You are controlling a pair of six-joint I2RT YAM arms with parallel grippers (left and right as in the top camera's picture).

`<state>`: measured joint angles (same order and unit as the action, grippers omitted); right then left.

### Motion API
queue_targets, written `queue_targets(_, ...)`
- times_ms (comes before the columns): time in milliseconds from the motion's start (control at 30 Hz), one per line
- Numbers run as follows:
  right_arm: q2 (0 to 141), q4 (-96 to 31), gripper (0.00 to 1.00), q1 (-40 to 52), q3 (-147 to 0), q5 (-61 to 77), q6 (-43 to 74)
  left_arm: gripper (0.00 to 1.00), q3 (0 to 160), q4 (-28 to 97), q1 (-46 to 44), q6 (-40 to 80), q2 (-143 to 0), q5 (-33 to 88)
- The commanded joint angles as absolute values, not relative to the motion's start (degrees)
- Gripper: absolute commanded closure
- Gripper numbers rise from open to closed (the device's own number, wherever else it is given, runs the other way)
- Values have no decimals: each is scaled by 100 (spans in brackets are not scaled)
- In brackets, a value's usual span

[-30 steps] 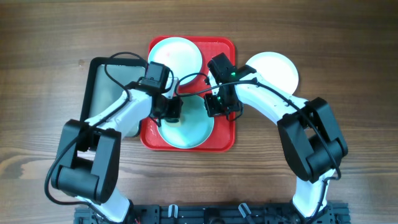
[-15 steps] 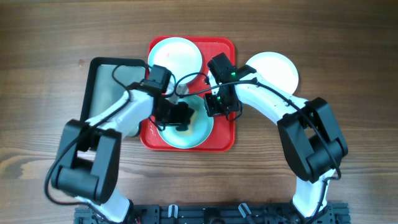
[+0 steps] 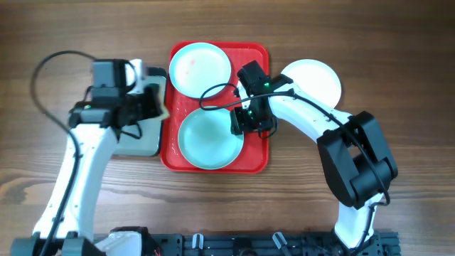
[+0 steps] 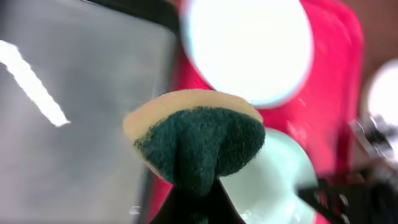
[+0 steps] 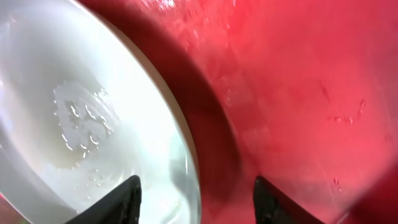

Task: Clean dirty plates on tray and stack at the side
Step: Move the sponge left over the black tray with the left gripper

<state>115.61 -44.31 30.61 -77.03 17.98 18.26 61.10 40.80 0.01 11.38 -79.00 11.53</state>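
Sponge up on the left, claw at a plate edge on the right.
The left claw (image 3: pixel 158 108) is pinching a green and yellow sponge (image 4: pixel 199 140) over the grey tray (image 3: pixel 138 142). The right claw (image 3: pixel 240 122) is spread across the right edge of the teal plate (image 3: pixel 210 139), low in the red tray (image 3: pixel 257 162). A smeared white plate (image 3: pixel 200 67) lies at the tray's top. A third plate (image 3: pixel 310 80) lies on the table (image 3: pixel 398 57), upper right.

Pretty sure it's a robotics lab, not a kitchen: two robot arms (image 3: pixel 306 117) on a black rail (image 3: pixel 234 244) at the edge of a wood-grain tabletop (image 3: pixel 398 43), plates (image 3: pixel 200 67) sitting on a red tray (image 3: pixel 257 162).
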Motion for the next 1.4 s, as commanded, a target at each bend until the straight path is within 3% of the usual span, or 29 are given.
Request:
queue_targets(0,11509,-4525,41,3098,-7703,1852,2150,96,6184,4101,353,1732,-7609,652)
queue_targets(267,11509,-4480,62,3133,-7463,1946,2414,96,6184,4230,414,1721,-7618,150)
queue_targets(533,11509,-4484,62,3133,-7463,1949,2460,96,6184,3697,565,2298,-7618,34)
queue_targets(700,11509,-4477,78,3133,-7459,1914,2460,96,6184,3533,593,2624,-7618,38)
queue_targets(800,11507,-4431,95,3133,-7459,1920,2462,96,6184,3535,624,2624,-7618,32)
queue_targets(1033,11504,-4340,96,3127,-7502,1942,2552,96,6184,3634,1273,3291,-7481,281)
queue_targets(1100,11496,-4346,95,3129,-7502,1944,2550,96,6184,3610,1608,3288,-7349,808)
queue_targets(1167,11496,-4348,86,3129,-7502,1962,2550,96,6184,3640,1769,3284,-7293,1098)
queue_targets(1367,11496,-4193,87,3129,-7502,2333,2554,96,6184,3887,1940,2985,-7275,1688)
